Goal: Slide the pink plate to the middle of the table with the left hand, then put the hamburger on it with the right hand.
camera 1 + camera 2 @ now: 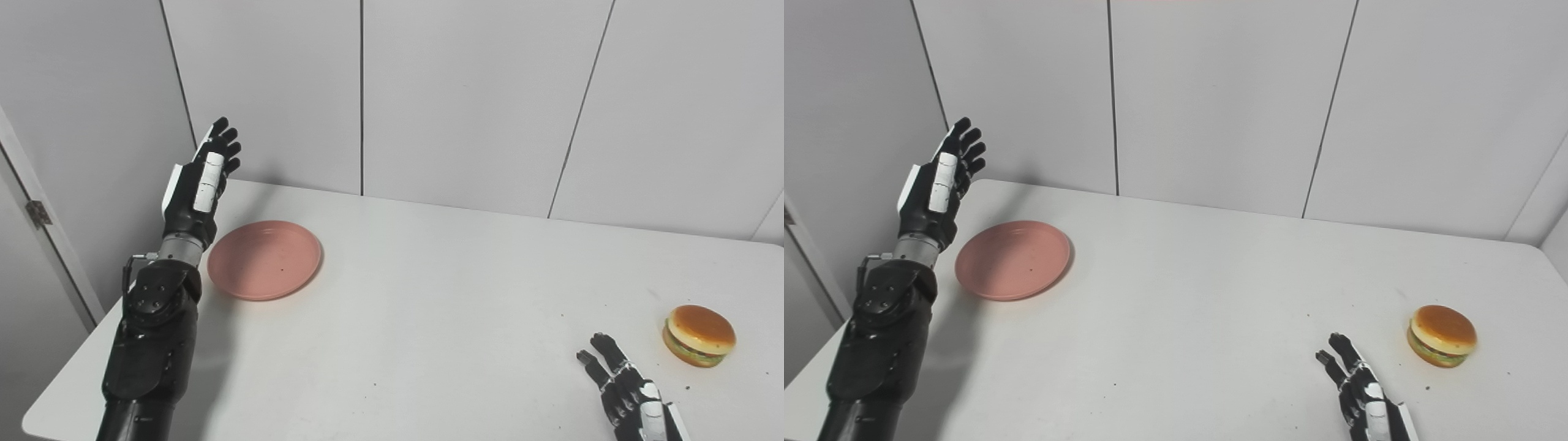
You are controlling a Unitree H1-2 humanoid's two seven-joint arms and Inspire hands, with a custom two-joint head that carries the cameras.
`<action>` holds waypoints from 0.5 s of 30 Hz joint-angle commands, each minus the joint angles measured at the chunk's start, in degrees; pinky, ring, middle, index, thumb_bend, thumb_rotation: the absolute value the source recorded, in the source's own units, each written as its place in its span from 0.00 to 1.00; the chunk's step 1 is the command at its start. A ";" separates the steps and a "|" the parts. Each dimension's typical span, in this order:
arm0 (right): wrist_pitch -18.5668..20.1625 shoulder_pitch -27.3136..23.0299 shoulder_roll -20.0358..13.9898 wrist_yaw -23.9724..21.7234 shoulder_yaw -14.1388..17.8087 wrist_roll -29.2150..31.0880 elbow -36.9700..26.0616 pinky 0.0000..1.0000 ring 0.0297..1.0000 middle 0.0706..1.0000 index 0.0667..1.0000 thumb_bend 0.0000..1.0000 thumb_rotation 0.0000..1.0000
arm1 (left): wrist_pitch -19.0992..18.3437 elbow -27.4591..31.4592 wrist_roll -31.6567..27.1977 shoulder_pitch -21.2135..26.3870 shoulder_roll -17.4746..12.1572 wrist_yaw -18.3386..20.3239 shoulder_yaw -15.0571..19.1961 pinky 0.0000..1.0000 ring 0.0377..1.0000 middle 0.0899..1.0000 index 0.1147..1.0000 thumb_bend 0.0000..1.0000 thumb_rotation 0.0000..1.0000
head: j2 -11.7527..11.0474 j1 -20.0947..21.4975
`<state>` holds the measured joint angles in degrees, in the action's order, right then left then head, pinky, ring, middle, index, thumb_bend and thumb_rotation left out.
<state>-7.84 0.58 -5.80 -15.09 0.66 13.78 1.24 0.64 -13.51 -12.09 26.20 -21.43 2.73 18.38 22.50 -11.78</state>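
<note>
pink plate (264, 260) flat, hamburger (699, 335) upright, bun up

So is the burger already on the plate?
No, the burger sits on the table near the right hand, far from the plate.
</note>
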 commanded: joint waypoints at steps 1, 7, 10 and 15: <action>1.02 -1.63 -0.02 0.67 0.45 -0.13 6.50 0.97 0.88 0.93 0.87 0.83 1.00 | 4.93 -2.72 -0.34 3.62 -2.36 0.02 1.13 0.87 0.92 0.93 0.92 0.98 0.87 | 0.03 0.09; 1.27 -1.42 0.00 0.91 0.32 -0.61 6.03 0.96 0.87 0.93 0.86 0.84 1.00 | 10.93 -12.76 -0.76 5.14 -3.60 0.61 1.97 0.93 0.93 0.91 0.92 0.97 0.86 | 0.17 0.30; 1.46 -1.29 0.00 0.92 0.34 -0.57 5.80 0.95 0.87 0.92 0.85 0.84 1.00 | 12.82 -16.31 -0.81 5.48 -4.12 0.61 2.07 0.95 0.94 0.92 0.91 0.97 0.86 | 0.24 0.32; 1.65 -1.12 -0.06 0.85 0.40 -0.40 5.52 0.95 0.87 0.92 0.85 0.84 0.99 | 16.85 -25.01 -1.27 6.80 -5.30 1.30 2.22 0.96 0.96 0.94 0.93 1.00 0.83 | 0.49 0.42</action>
<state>-7.86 0.62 -5.76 -15.07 0.65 13.58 1.20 13.90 -38.41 -12.44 29.14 -24.03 2.92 20.20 22.94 -11.43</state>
